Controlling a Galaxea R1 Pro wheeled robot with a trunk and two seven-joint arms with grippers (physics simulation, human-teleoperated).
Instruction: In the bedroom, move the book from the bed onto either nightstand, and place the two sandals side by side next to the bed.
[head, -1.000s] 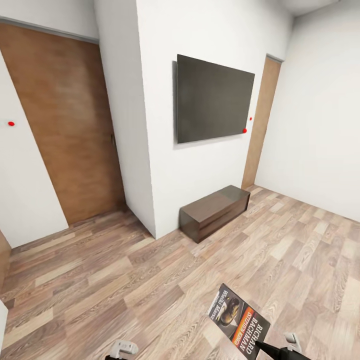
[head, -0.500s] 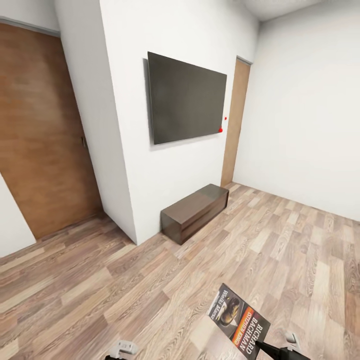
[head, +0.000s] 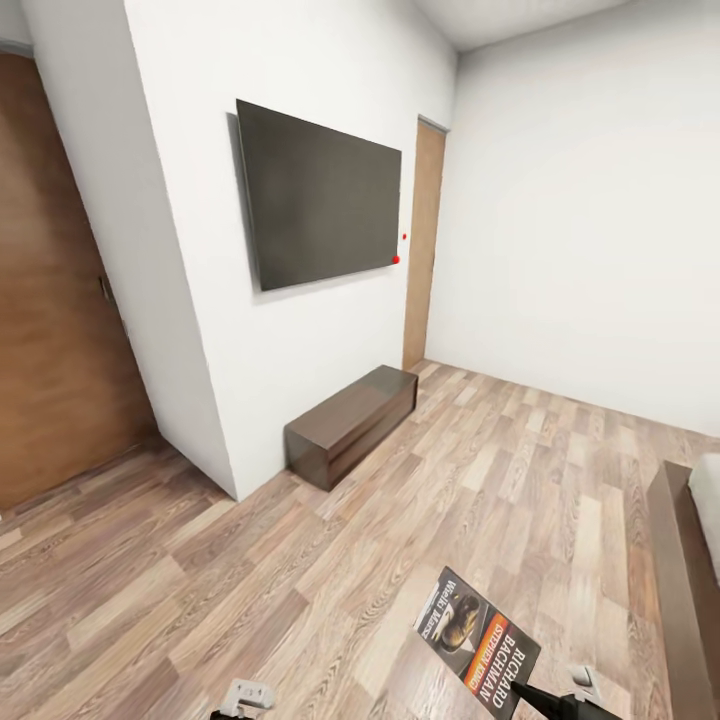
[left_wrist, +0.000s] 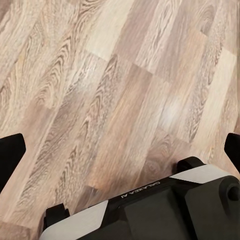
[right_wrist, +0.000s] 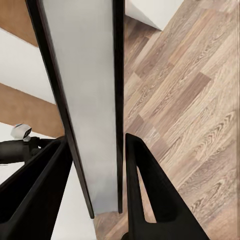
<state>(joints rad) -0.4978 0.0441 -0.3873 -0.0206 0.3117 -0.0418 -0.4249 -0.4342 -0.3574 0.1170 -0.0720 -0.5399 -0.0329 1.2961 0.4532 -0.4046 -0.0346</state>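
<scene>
The book (head: 478, 640), dark grey with an orange band and white "Richard Bachman" lettering, hangs above the wood floor at the lower right of the head view. My right gripper (head: 528, 693) is shut on its lower edge. In the right wrist view the book (right_wrist: 90, 100) shows edge-on, clamped between the two black fingers (right_wrist: 145, 190). My left gripper (left_wrist: 120, 150) is open over bare floor, nothing between its tips. A corner of the bed (head: 685, 570), dark brown frame with light grey mattress, shows at the right edge. The sandals and nightstand are out of view.
A long low dark-brown cabinet (head: 350, 425) stands against the white wall under a wall-mounted black TV (head: 320, 205). A wide brown door (head: 50, 330) is at the left and a narrow one (head: 425, 240) in the far corner. Open wood floor (head: 500, 480) lies ahead.
The whole head view has swung to the right: cabinet, TV and doors slid left and the bed's corner came in at the right. The book stays in my right gripper.
</scene>
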